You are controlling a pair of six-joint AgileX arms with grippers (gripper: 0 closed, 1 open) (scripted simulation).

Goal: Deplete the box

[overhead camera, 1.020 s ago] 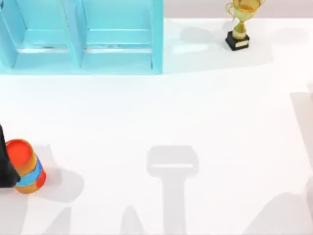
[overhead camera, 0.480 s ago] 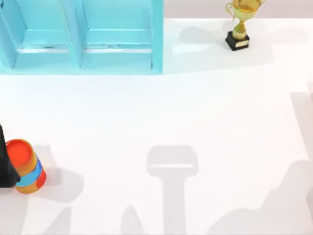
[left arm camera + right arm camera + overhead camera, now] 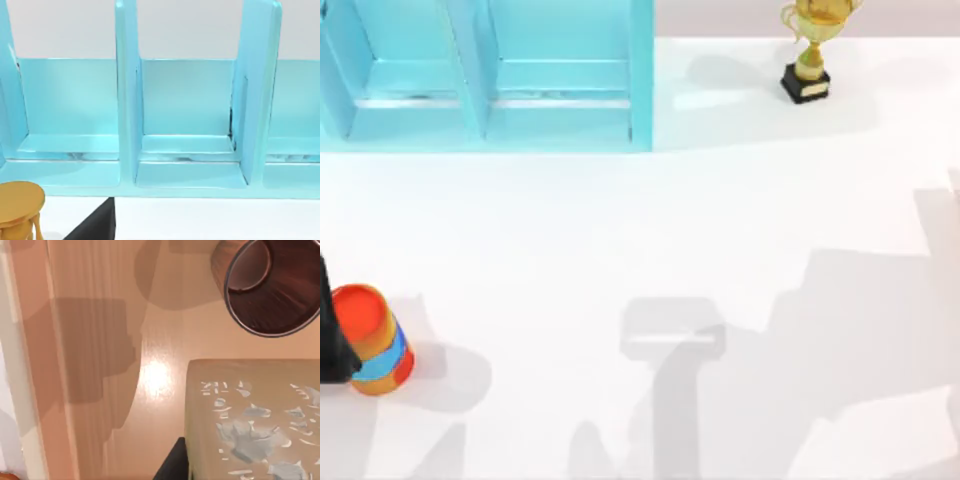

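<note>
In the right wrist view I look down into the light wooden box [image 3: 95, 340], whose wall [image 3: 30, 390] runs along one side. On its floor lies a dark brown cup [image 3: 260, 285], tipped with its mouth toward the camera, and my right gripper holds a beige block with pale blue flecks [image 3: 250, 420]. A dark part of my right gripper [image 3: 172, 462] shows just beside the block's edge. In the top view a dark part of my left arm [image 3: 330, 340] stands at the table's left edge, touching an orange and blue can [image 3: 375, 340].
A turquoise shelf unit [image 3: 485, 75] with open compartments fills the back left; the left wrist view faces it [image 3: 185, 115]. A gold trophy [image 3: 812, 45] stands at the back right. A golden round-topped object [image 3: 20, 205] sits before the shelf. Broad shadows cover the table's right front.
The shadow on the table's right front has grown and spread leftward and toward the back. The can, the trophy and the left arm have not moved.
</note>
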